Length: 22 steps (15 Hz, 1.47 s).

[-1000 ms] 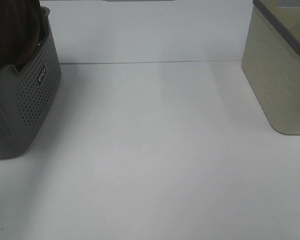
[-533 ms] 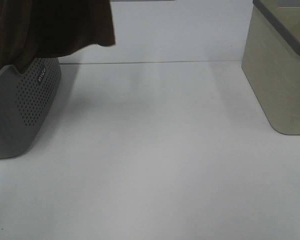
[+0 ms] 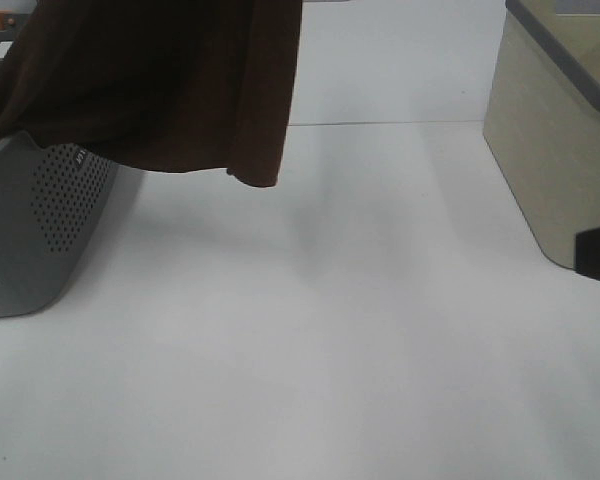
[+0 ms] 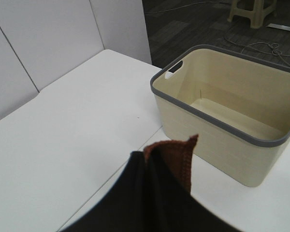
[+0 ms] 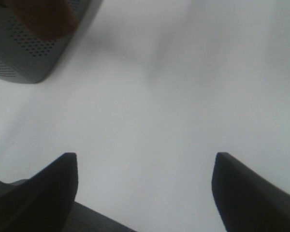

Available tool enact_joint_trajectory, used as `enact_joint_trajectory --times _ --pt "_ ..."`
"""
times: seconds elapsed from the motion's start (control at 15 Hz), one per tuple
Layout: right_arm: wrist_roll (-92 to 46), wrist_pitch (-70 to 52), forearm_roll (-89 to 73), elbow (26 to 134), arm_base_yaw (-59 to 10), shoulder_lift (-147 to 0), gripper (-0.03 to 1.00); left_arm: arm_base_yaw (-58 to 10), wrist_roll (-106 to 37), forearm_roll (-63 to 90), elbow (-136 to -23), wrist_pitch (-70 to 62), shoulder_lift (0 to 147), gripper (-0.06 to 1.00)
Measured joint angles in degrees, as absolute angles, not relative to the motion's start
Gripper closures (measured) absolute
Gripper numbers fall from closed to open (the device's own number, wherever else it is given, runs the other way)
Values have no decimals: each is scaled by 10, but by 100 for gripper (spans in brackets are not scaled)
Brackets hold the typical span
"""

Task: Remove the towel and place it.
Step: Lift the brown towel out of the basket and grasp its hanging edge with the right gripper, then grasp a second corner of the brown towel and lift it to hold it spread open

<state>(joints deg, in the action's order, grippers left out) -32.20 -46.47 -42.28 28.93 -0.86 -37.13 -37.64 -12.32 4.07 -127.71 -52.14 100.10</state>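
A fuzzy, matt surface is shown by the dark brown plush cloth towel (image 3: 170, 90). The grey perforated basket (image 3: 40, 240) and the beige rectangular bin (image 3: 550, 160) are made of smooth plastic.

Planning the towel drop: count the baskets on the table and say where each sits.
2. The grey perforated basket stands at the left, its top hidden behind the hanging towel. The beige basket stands at the right. More could sit outside the frames.
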Motion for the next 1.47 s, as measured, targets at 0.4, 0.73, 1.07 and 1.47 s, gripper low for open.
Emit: enact_joint_trajectory --times 0.4,0.73,1.07,1.47 --pt "-776 -464 -770 304 -9 -584 25 -378 -120 80 -1277 -509 1035 94" --pt "-861 -324 -782 355 -117 -652 26 -378 -119 111 -1277 -481 1054 94" --pt "-893 -109 -827 380 -274 -734 26 -378 -118 114 -1277 -479 1054 94" --pt "-902 -117 -922 470 -301 -890 26 -378 -117 115 -1277 -468 1054 94"
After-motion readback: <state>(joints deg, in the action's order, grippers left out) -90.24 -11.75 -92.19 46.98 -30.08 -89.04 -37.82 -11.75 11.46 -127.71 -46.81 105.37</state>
